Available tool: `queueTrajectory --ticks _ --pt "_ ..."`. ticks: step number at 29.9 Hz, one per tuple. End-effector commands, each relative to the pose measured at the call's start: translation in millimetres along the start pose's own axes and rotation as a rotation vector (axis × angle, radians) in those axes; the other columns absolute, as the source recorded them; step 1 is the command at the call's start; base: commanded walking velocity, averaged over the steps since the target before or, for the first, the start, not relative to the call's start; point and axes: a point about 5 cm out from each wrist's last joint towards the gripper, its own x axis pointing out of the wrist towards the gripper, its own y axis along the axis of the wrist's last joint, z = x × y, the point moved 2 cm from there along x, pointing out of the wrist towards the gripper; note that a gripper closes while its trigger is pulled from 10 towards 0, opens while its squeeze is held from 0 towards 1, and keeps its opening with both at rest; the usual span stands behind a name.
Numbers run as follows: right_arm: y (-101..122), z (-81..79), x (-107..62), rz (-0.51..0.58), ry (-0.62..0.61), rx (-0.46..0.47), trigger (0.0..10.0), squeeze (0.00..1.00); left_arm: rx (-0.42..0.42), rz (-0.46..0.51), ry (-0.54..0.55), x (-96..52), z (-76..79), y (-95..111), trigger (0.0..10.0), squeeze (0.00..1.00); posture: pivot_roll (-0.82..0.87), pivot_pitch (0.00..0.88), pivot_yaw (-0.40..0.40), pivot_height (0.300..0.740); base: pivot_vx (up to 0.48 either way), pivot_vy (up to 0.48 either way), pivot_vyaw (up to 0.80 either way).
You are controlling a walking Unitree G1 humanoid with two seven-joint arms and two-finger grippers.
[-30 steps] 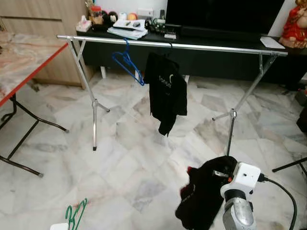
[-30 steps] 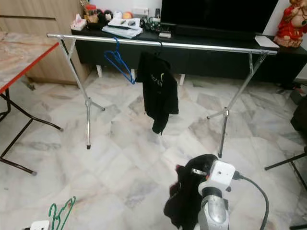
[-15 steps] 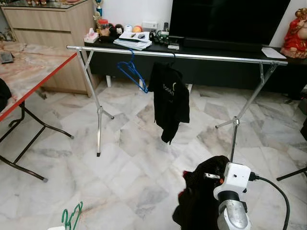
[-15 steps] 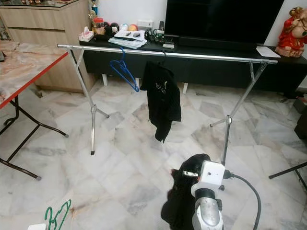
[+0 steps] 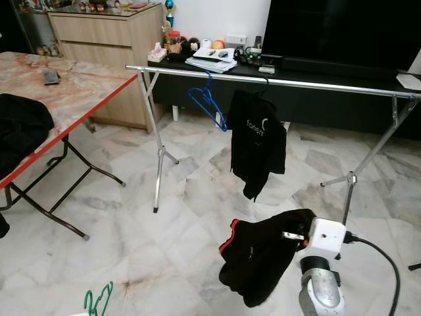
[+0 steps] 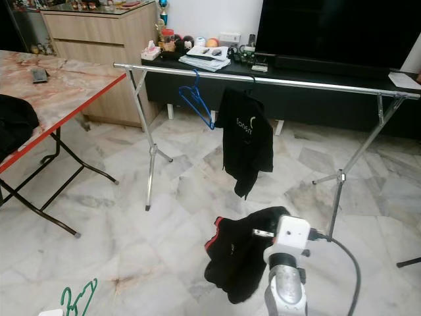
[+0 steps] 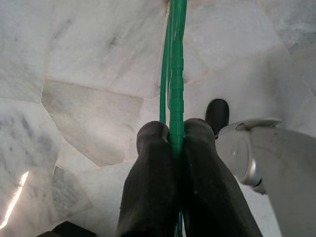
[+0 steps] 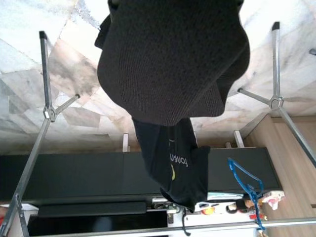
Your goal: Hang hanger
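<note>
Carrying towards table | left gripper [image 7: 170, 136] pinching green hanger [image 7: 174, 59]; right gripper's grip hidden under black garment [image 5: 260, 260] | next: closing in on table

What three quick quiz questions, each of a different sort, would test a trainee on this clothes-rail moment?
1. True or false: the blue hanger on the clothes rail carries a garment.
2. Multiple choice: what does the left gripper clamp? A) green hanger B) black shirt C) phone
3. Fill in: the right gripper carries a black ____ with a red trim.

Key:
1. False. The blue hanger hangs bare; the hung black shirt hangs beside it.
2. A. The fingers are shut on the green hanger, above the marble floor.
3. Garment; it drapes down from the right arm.
</note>
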Motion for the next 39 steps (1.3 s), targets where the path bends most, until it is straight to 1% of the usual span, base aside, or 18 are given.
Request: queueTrajectory --ticks 1,8,16,20,28,32,36,39 --pt "13.1 -8.8 4.2 0.044 0.019 0.017 10.0 0.00 0.002 -0.034 0.011 -0.9 -4.3 -7.0 10.0 0.00 -0.07 0.081 0.010 0.740 0.000 0.461 0.00" --pt "12.5 -11.6 4.4 0.039 0.033 -0.005 10.0 0.00 0.004 -0.037 0.010 -1.0 -5.1 -7.5 10.0 0.00 -0.07 0.094 0.014 0.740 0.000 0.460 0.00" --pt "12.4 -13.9 6.6 0.036 0.029 0.000 10.0 0.00 0.009 -0.033 0.010 -0.9 -6.0 -5.6 10.0 0.00 -0.04 0.098 0.015 0.740 0.000 0.458 0.00" --pt "13.7 -19.7 9.2 0.038 0.050 -0.006 10.0 0.00 0.008 -0.031 0.011 -0.7 -6.1 -4.7 10.0 0.00 -0.03 0.098 0.010 0.740 0.000 0.457 0.00" --pt "14.7 -21.4 10.9 0.040 0.052 -0.006 10.0 0.00 0.010 -0.031 0.009 -0.6 -5.7 -4.1 10.0 0.00 -0.02 0.095 0.009 0.740 0.000 0.457 0.00" --pt "14.3 -24.8 12.0 0.039 0.063 -0.009 10.0 0.00 0.008 -0.028 0.009 -0.4 -5.7 -2.8 10.0 0.00 -0.02 0.094 0.008 0.740 0.000 0.457 0.00" --pt "19.3 -29.8 12.9 0.066 0.097 -0.030 10.0 0.00 0.008 -0.029 0.006 -0.2 -4.7 -2.2 10.0 0.00 -0.03 0.090 0.013 0.740 0.000 0.455 0.00" --pt "19.4 -30.4 12.8 0.067 0.100 -0.034 10.0 0.00 0.010 -0.029 0.004 -0.1 -4.2 -1.8 10.0 0.00 -0.03 0.086 0.011 0.740 0.000 0.454 0.57"
